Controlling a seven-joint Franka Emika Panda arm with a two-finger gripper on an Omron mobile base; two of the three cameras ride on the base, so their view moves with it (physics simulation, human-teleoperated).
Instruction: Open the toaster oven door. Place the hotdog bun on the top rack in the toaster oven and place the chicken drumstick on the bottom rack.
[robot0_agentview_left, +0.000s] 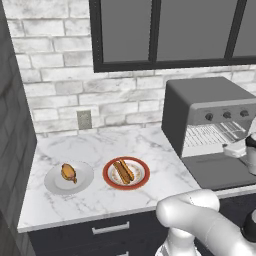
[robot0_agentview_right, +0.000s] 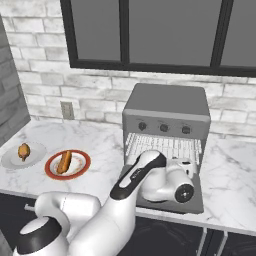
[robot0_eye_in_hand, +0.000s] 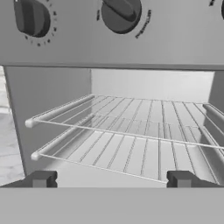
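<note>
We see the toaster oven (robot0_agentview_right: 165, 117) standing on the marble counter (robot0_agentview_left: 100, 145) against the white brick wall (robot0_agentview_left: 55, 75), a dark grey box with a lighter front panel and three round knobs (robot0_agentview_right: 163, 127) in a row. The toaster oven door (robot0_agentview_left: 220, 170) is folded down flat, a smooth grey slab lying level in front of the cavity and reaching toward the counter's front edge. Inside, the top rack (robot0_eye_in_hand: 127, 116) and the bottom rack (robot0_eye_in_hand: 118, 153) are thin silvery wire grids of parallel bars, one just above the other, both bare, spanning the cavity from wall to wall. Our gripper (robot0_eye_in_hand: 111, 179) faces straight into the opening, its two dark finger tips (robot0_eye_in_hand: 41, 178) spread wide apart with nothing between them; the arm's wrist hovers over the lowered door. Well to the left of the oven, the hotdog bun (robot0_agentview_left: 123, 171), a tan elongated roll split along its middle, lies on a red-rimmed plate (robot0_agentview_left: 111, 181). Just beside it, the chicken drumstick (robot0_agentview_left: 68, 173), lumpy and golden-brown, rests on a plain grey plate (robot0_agentview_left: 82, 185). Open marble lies between the plates and the oven, and a wall socket (robot0_agentview_left: 84, 119) sits above the plates.
</note>
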